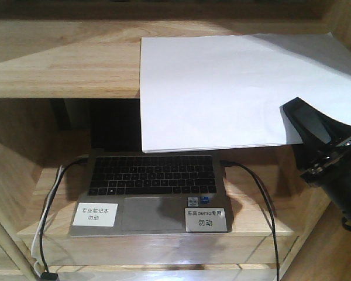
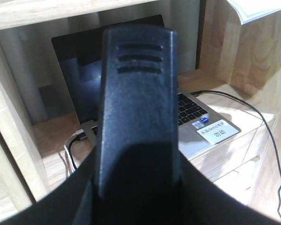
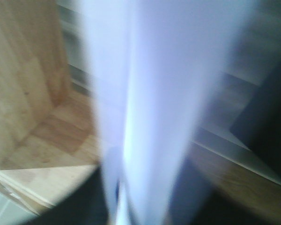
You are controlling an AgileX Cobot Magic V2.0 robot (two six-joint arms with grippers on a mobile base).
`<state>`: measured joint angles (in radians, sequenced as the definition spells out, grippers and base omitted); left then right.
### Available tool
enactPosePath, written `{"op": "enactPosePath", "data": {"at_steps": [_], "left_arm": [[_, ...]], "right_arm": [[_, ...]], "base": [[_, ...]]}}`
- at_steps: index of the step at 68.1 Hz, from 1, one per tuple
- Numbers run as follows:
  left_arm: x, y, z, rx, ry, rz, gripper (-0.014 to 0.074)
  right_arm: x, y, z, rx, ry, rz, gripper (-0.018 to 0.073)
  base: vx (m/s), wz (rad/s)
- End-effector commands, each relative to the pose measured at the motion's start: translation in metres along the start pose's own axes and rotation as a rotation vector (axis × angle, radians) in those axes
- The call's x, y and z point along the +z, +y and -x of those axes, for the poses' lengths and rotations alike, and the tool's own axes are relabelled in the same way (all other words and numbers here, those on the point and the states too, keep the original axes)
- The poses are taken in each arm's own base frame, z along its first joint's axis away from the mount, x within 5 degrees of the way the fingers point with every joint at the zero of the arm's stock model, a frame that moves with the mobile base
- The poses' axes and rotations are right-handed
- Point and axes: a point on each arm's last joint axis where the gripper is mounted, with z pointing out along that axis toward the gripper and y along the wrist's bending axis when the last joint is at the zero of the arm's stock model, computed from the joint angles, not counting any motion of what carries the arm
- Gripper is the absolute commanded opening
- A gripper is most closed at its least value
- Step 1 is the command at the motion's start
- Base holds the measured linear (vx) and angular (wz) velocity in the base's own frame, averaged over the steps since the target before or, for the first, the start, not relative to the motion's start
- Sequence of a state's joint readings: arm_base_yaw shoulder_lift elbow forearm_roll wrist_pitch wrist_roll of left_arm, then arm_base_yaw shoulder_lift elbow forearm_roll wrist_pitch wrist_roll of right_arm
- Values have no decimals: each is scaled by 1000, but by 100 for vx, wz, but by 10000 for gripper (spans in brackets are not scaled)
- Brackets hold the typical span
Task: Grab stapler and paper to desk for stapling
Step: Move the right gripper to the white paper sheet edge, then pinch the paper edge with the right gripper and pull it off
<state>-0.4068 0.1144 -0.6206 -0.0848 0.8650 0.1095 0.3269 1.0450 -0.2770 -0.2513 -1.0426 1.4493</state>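
Step in hand, as I am judging it: carrying the sheets to the table. The table is not showing in any view.

- A thin stack of blank white rectangular paper (image 1: pixel 222 88) is being held in the air in front of the light wooden shelf unit (image 1: pixel 58 64). Its near edge is well out above the open grey laptop (image 1: pixel 158 187) on the lower board.
- The black right claw (image 1: pixel 298 120) is sitting at the paper's near right corner. In the right wrist view the paper (image 3: pixel 164 93) is running up from between the jaws, badly blurred. I am reading the claw as clamped on that corner.
- The left claw (image 2: pixel 136 199) is gripping a small black stapler (image 2: pixel 136 93) of grainy plastic with 3 short grooves near its top. The stapler is standing upright and filling the middle of the left wrist view. No orange strip is showing from here.

Doing it well:
- The paper is looking limp and slick, and it is being held by 1 corner only. Carrying it level and slowly should be keeping the sheets together and uncreased.
- The trailing edge is needing room past the shelf's front lip and the black cable (image 1: pixel 263 199) right of the laptop.
- The stapler is hard and rigid, so a firm grip is enough.
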Motion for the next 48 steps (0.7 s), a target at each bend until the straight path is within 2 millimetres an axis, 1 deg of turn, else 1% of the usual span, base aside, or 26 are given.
{"op": "enactPosePath", "data": {"at_steps": [1,2,10,25,38,48], "left_arm": [[-4,1,18,-12,-132,1,-6],[-4,1,18,-12,-132,1,-6],[-4,1,18,-12,-132,1,-6],[-4,1,18,-12,-132,1,-6],[-4,1,18,-12,-132,1,-6],[-4,1,18,-12,-132,1,-6]], "right_arm": [[5,16,4,-15,-19,117,-1],[5,16,4,-15,-18,118,-17],[4,16,2,-21,-1,120,-13],[-2,27,2,-78,13,139,-8],[-15,45,4,-140,-2,167,-3],[-28,52,3,-175,-3,130,-3]], "base": [[0,0],[0,0],[0,0],[0,0],[0,0],[0,0]]}}
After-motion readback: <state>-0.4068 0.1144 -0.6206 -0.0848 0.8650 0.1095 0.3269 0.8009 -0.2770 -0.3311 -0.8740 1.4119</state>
